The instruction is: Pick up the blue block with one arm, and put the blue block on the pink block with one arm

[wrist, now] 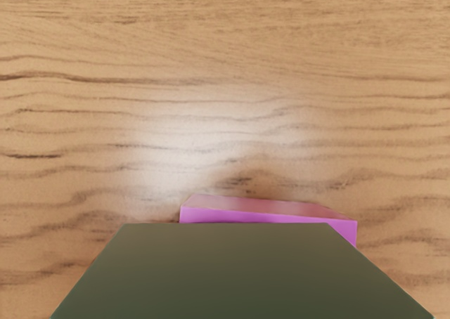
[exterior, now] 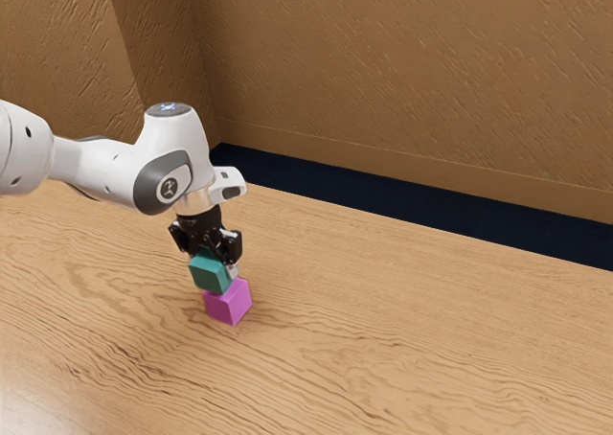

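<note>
The black two-finger claw [exterior: 211, 251] is clamped on the small blue-green cube [exterior: 209, 273], holding it just over the pink cube [exterior: 228, 303] on the wooden counter [exterior: 412, 330], offset slightly toward ten o'clock in the exterior view, though I cannot tell whether the cubes touch.

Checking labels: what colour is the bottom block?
The bottom block is magenta-pink; exterior view shows it best.

Warm, even light leaves a pale sheen on the table [wrist: 211, 133], soft shadow by the pink block [wrist: 267, 217].
</note>
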Robot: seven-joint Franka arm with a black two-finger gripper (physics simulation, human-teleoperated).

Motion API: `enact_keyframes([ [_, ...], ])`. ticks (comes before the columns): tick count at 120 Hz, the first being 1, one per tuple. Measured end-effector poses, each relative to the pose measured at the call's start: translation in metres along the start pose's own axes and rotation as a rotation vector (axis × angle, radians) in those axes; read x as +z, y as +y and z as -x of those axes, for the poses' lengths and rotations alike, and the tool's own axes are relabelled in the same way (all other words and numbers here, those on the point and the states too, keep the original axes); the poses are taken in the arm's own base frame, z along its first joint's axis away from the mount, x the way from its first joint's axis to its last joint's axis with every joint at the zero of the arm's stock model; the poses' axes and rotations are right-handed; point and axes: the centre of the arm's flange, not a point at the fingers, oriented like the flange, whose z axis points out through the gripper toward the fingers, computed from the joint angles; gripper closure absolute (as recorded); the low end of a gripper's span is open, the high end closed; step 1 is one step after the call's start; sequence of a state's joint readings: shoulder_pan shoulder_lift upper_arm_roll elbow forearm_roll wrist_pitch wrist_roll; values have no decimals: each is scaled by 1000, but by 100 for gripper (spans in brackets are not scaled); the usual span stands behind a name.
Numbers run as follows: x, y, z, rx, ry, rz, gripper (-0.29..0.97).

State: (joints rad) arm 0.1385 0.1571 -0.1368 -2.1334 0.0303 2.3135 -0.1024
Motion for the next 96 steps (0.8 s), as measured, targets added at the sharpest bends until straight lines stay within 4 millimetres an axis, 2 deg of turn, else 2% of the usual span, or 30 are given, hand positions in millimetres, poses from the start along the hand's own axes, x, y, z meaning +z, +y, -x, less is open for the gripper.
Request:
enact_keyframes([
  [30,-2,0,-7,6,15,2,35],
  [96,5,4,-8,14,19,8,35],
])
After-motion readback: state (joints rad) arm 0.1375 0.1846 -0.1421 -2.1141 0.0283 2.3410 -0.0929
